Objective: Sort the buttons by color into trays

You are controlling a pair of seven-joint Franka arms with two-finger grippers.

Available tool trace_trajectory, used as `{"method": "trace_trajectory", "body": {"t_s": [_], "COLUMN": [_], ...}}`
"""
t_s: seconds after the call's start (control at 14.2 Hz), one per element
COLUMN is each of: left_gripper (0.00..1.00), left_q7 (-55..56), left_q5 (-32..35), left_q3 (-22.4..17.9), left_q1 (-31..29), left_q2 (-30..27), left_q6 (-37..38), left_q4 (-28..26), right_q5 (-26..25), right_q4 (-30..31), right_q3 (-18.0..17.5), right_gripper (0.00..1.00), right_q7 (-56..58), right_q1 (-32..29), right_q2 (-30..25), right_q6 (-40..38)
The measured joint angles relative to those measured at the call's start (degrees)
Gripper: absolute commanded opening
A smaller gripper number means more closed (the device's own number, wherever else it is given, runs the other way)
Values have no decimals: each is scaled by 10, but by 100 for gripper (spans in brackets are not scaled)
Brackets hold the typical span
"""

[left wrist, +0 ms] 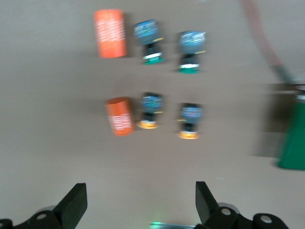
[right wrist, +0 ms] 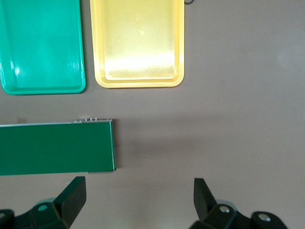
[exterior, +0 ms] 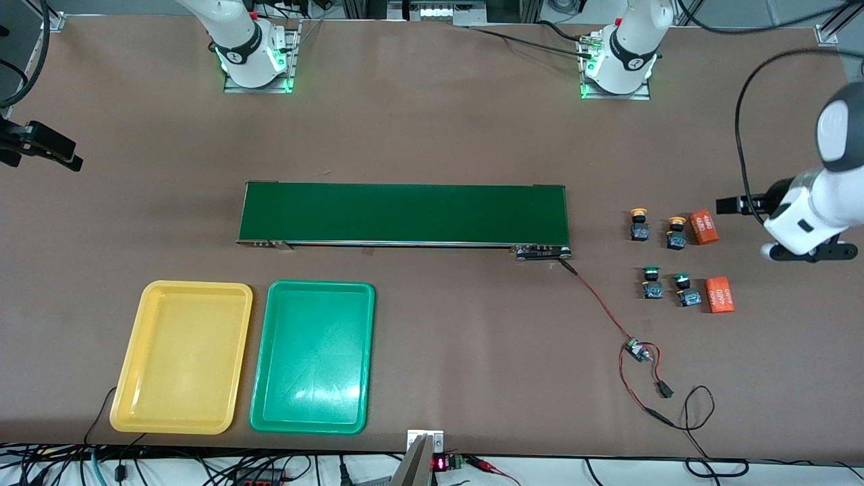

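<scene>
Right gripper (right wrist: 138, 191): parked at 9 o'clock of the front view, over the table (exterior: 432, 135) at the right arm's end. Fingers spread wide, nothing held. Waited, well apart from every button.

Trays: counted two, side by side at 7 o'clock of the front view, nearer to the front camera than the conveyor belt (exterior: 405, 212). Yellow tray (exterior: 181, 358) toward the right arm's end, green tray (exterior: 312, 358) just beside it at its 3 o'clock. Nothing found in either.

Conveyor belt: counted one, at table centre, long axis on the 9-to-3 line.

Buttons: counted four, all on the table at 3 o'clock from the belt's end, well apart from both trays. Two yellow-capped buttons (exterior: 638, 225) in one row; two green-capped buttons (exterior: 652, 281) at their 6 o'clock, nearer to the front camera. Long axis of each on the 12-to-6 line, cap toward 12.

Orange cylinders (exterior: 704, 227): counted two, one just beside each row at its 3 o'clock.

Left gripper (left wrist: 140, 193): hovered over the table at 3 o'clock from the yellow-capped row. Fingers spread wide, nothing gripped. Buttons at 9 o'clock from the fingers, with a cylinder between. Judged the nearer arm by far; finger gap set across the buttons' long axis, so little wrist turn expected
</scene>
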State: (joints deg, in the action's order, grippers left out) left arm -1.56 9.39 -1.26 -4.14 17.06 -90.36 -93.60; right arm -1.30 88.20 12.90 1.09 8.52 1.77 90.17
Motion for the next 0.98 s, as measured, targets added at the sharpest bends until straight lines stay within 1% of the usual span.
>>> {"method": "trace_trajectory", "body": {"t_s": [0.14,0.28,0.42,0.63,0.77,0.98], "left_gripper": [100,100,100,100,100,100], "left_q7": [0,1,0,-2,-23,-65], "left_q5": [67,83,84,81,59,10], "left_q3": [1,1,1,2,3,3], "left_q1": [-1,-6,-22,-39,-50,-71], "left_q2": [44,85,116,150,173,212], "left_q6": [-37,-127,-202,-282,-321,-368], "left_q4": [2,10,16,18,18,19], "right_q5": [0,0,0,0,-1,-1], "right_q4": [1,2,2,3,3,3], "right_q3": [0,0,0,0,0,0], "right_gripper": [100,100,100,100,100,100], "right_q7": [0,0,0,0,0,0], "right_q1": [0,0,0,0,0,0], "right_q2": [0,0,0,0,0,0], "right_q6": [8,9,9,9,12,14]}}
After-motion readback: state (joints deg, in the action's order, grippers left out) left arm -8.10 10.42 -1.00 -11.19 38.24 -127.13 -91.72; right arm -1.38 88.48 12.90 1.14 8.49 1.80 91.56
